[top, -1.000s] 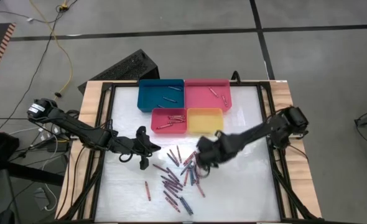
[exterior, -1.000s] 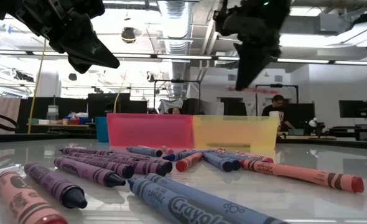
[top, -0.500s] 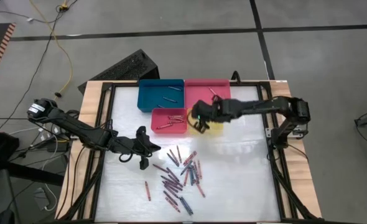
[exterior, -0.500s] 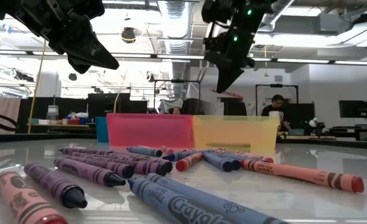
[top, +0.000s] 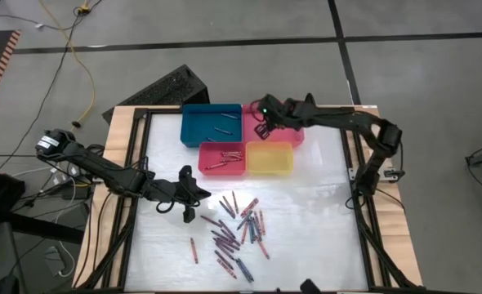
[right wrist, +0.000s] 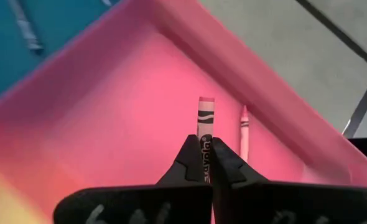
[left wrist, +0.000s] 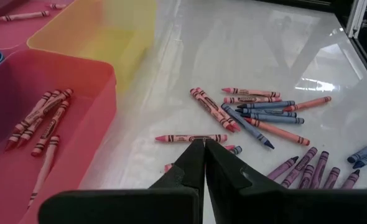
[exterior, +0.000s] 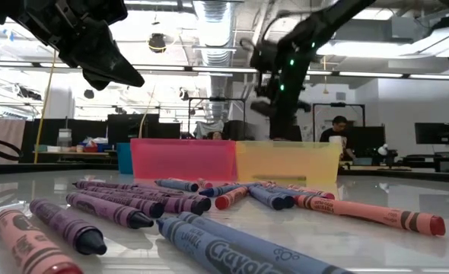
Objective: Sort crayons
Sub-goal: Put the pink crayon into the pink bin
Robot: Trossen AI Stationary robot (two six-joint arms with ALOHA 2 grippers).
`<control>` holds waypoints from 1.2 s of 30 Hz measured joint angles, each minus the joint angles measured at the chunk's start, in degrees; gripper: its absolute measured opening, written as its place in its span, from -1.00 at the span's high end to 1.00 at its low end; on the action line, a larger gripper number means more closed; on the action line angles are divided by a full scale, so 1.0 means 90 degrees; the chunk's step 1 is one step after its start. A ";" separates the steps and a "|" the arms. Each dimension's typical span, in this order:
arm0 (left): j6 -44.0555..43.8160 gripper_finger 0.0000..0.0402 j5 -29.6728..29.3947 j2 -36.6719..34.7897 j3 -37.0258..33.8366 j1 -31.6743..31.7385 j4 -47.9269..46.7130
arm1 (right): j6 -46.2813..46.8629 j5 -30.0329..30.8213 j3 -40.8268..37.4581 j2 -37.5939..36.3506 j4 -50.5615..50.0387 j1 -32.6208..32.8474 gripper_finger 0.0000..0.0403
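Note:
Several crayons (top: 237,233), pink, purple, blue and red, lie loose on the white table near its front middle. My right gripper (top: 265,124) hangs over the big pink tray (top: 290,135) at the far side, shut on one pink crayon (right wrist: 206,118). My left gripper (top: 205,194) hovers left of the pile, shut, with nothing between its fingers. In the left wrist view a pink crayon (left wrist: 190,137) lies on the table just beyond its tips (left wrist: 204,144). In the low view my left gripper (exterior: 125,76) is at the upper left and my right gripper (exterior: 276,103) is above the trays. My right gripper pinches the pink crayon between its two fingers, on the wrapped part (right wrist: 203,144) well back from the crayon's blunt free end (right wrist: 206,101). The crayon lies along the fingers and sticks out beyond their tips. The fingers slant down toward the pink tray's floor, and the crayon looks clear of it.
A blue tray (top: 211,122) with three crayons stands left of the pink one. A small red tray (top: 222,159) holding several crayons and a yellow tray (top: 269,158) stand in front of them. Two crayons lie in the pink tray. A black frame (top: 140,163) rims the table.
My right gripper has swung from the crayon pile toward the table's far edge, passing over the yellow tray and ending over the pink tray. It has rolled on the way and stayed shut on the crayon.

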 joint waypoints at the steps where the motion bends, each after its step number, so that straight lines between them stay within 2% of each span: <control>1: 0.0000 1.00 0.0000 0.0000 0.0002 0.0000 -0.0011 | -0.0073 -0.0059 -0.0001 0.0130 0.0030 -0.0089 0.98; 8: 0.0000 1.00 0.0000 0.0000 0.0005 0.0000 -0.0125 | -0.0389 -0.0321 -0.0004 0.0955 0.0285 -0.0493 0.98; 13: 0.0012 1.00 0.0000 -0.0002 0.0005 0.0000 -0.0138 | -0.0436 -0.0325 -0.0001 0.1236 0.0327 -0.0651 0.98; 36: -0.0051 1.00 0.0002 0.0000 0.0005 0.0000 -0.0119 | -0.0456 -0.0680 -0.0001 0.1260 0.0444 -0.0671 0.80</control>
